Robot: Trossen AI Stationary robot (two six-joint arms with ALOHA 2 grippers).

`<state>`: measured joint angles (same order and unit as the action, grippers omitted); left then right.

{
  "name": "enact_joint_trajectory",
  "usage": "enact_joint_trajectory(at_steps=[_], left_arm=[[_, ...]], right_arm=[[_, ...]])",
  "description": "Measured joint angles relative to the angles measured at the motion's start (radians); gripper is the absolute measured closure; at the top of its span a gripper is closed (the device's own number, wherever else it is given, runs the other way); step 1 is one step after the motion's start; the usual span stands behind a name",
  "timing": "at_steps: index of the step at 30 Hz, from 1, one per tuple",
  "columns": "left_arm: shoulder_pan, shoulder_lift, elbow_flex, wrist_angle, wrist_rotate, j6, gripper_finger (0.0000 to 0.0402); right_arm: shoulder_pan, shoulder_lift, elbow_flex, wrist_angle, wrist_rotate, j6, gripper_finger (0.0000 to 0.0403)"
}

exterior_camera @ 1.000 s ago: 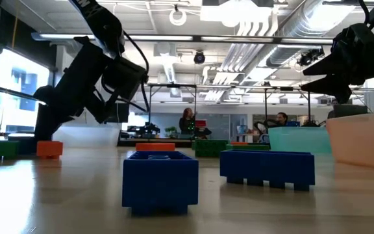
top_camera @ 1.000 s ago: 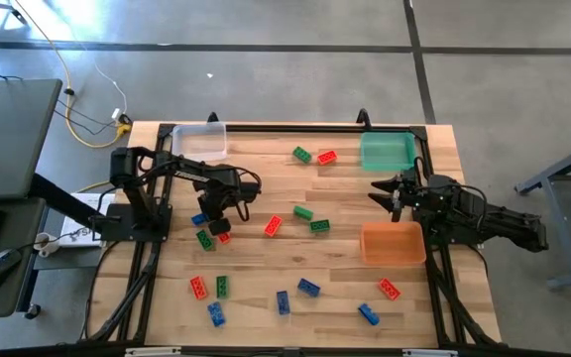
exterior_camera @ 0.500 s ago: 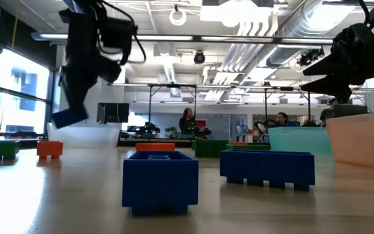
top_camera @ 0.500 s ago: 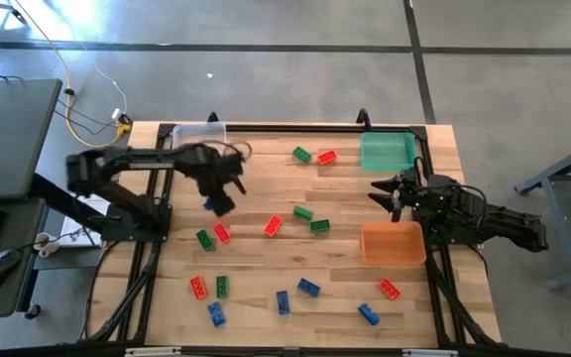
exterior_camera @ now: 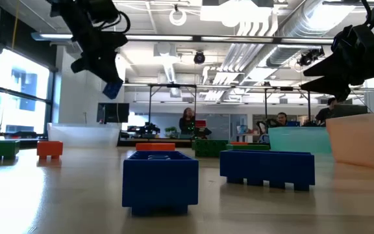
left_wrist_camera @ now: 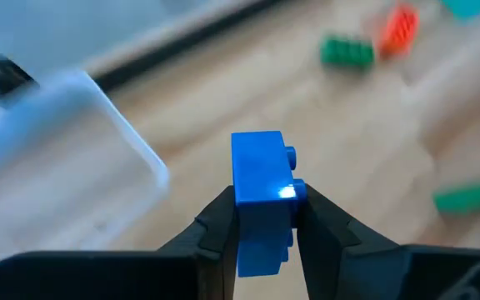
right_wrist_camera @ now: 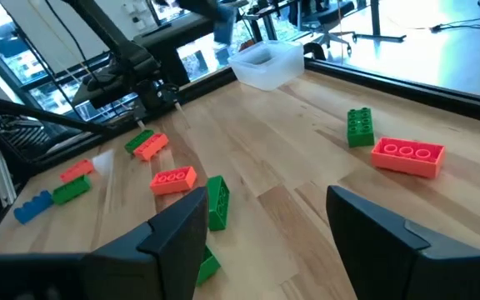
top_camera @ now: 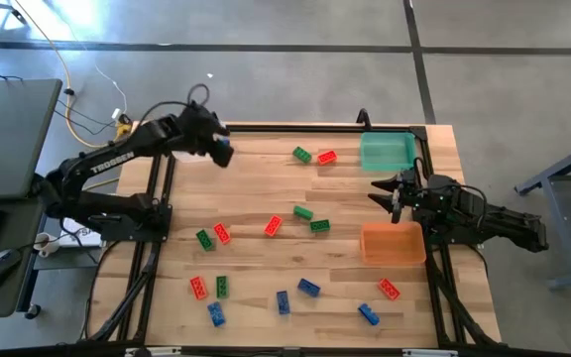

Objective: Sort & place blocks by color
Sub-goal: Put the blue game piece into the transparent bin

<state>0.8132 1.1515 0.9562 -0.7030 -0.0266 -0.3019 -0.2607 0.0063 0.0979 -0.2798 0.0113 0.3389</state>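
Since a moment ago: the left arm has swung up from mid-table toward the far left corner, taking a blue brick with it; nothing else on the table has shifted.
Table point(top_camera: 266, 268): wooden, with loose bricks in red, green and blue scattered over the middle and near side.
Bins: clear bin point(left_wrist_camera: 48, 158) at the far left corner, teal bin point(top_camera: 387, 151) at the far right, orange bin point(top_camera: 393, 243) nearer on the right.
Left gripper point(top_camera: 218, 151): raised high, clamped on the blue brick point(left_wrist_camera: 262, 193), which stands on end between the fingers with its studs facing sideways.
Right gripper point(top_camera: 393, 194): waiting between the teal and orange bins, fingers spread, nothing in them.
Key relation: the clear bin lies just beside the left gripper, toward the table's left edge; the brick looks to hang past the bin's rim, not yet over it.
Next move, as I judge it: a short carry sideways over the bin, then release.
Nearer arm: the left, by far.
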Motion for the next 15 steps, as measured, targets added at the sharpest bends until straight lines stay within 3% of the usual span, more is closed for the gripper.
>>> enact_joint_trajectory(at_steps=[15], left_arm=[[0.232, 0.117, 0.0, 0.021, -0.032, 0.096, 0.0331]], right_arm=[[0.0, 0.0, 0.0, 0.0, 0.0, 0.0, 0.0171]])
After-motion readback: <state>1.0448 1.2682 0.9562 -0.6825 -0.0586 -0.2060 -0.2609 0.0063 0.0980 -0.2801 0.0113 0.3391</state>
